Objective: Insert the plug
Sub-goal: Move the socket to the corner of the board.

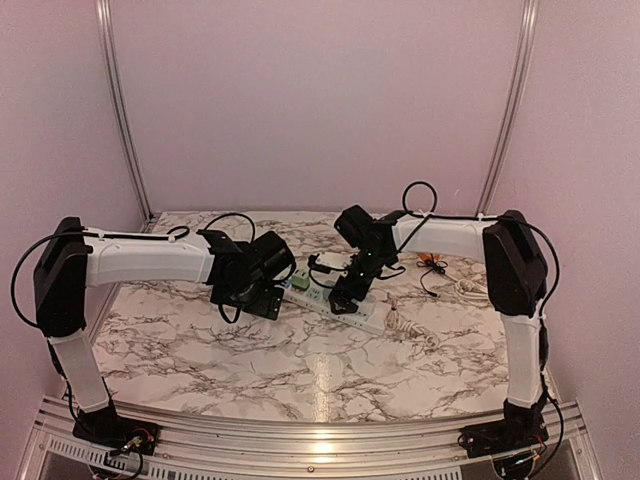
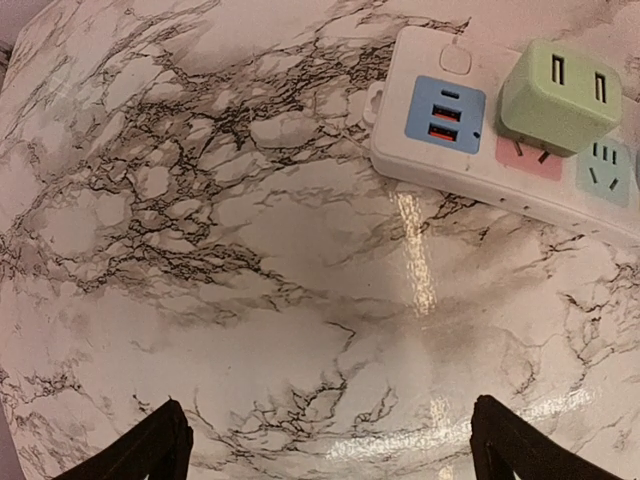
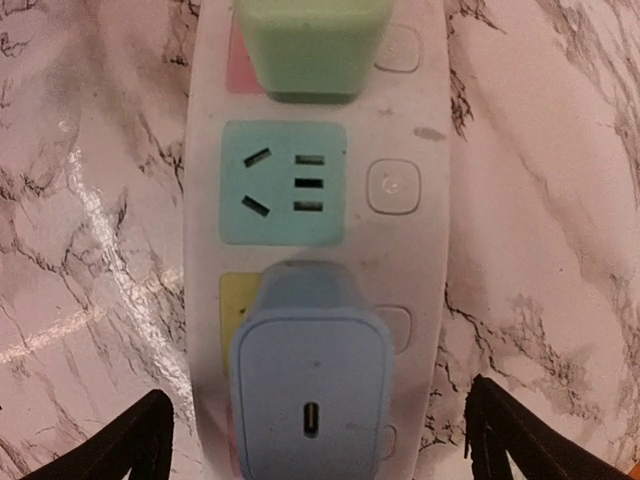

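Noting layout from big to small: marble table [image 1: 200, 350] carries a white power strip [image 1: 350, 305] lying just off centre toward 1 o'clock in the top view, angled so both arms can reach it from either side. Left gripper [image 2: 328, 432] hangs over bare marble with its fingers spread wide and nothing between them; the strip's end sits at 2 o'clock in its wrist view, apart from the fingers, so this arm looks parked clear of the work, possibly ready to steady the strip. Right gripper [image 3: 318, 400] is directly above the strip, fingers apart at 8 and 4 o'clock, straddling the blue plug [image 3: 310, 385] without touching it, a stance that suits either a fresh grasp or a push down. The plug stands at 6 o'clock in the right wrist view, over the yellow socket, the teal socket [image 3: 283, 183] free just beyond it and a green adapter [image 3: 310, 40] at 12 o'clock on the pink one. Plug is a pale blue rounded block, squarish top face, one small slot port in the middle. It appears upright and in its socket; whether it is pressed fully home cannot be told.
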`<state>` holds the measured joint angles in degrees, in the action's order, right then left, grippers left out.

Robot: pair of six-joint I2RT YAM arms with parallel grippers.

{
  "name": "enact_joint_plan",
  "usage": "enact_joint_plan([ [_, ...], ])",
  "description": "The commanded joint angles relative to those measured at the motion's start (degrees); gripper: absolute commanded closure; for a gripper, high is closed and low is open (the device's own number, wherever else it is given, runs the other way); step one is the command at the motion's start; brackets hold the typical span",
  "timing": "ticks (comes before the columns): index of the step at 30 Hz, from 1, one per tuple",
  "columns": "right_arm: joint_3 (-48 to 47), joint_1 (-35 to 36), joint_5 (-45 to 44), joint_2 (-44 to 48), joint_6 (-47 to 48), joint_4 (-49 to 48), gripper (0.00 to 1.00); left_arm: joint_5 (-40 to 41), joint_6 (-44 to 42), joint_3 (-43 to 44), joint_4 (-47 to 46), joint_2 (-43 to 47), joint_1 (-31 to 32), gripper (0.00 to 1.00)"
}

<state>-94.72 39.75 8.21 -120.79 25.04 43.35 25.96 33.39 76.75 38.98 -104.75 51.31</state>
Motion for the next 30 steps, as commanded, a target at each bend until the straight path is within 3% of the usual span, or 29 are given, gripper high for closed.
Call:
enact_joint_plan([
  [1,-4.81,0.33,-2.04,-4.19,-0.50,1.74,0.05,-0.15,0.63,-0.52,-0.55,1.01,-0.22,0.01],
  [11,-9.75,1.23,-3.33,-7.96,0.15,5.69,0.08,-0.05,0.69,-1.22,-0.69,1.12,-0.16,0.01],
  [20,-9.25,1.17,-3.73,-7.68,-1.01,6.74,0.27,0.05,0.72,-1.59,-0.98,1.51,-0.17,0.01],
  [30,0.17,-1.38,-4.32,-2.02,-4.51,3.87,0.41,0.41,0.21,-2.54,-1.70,2.01,-0.16,0.01],
])
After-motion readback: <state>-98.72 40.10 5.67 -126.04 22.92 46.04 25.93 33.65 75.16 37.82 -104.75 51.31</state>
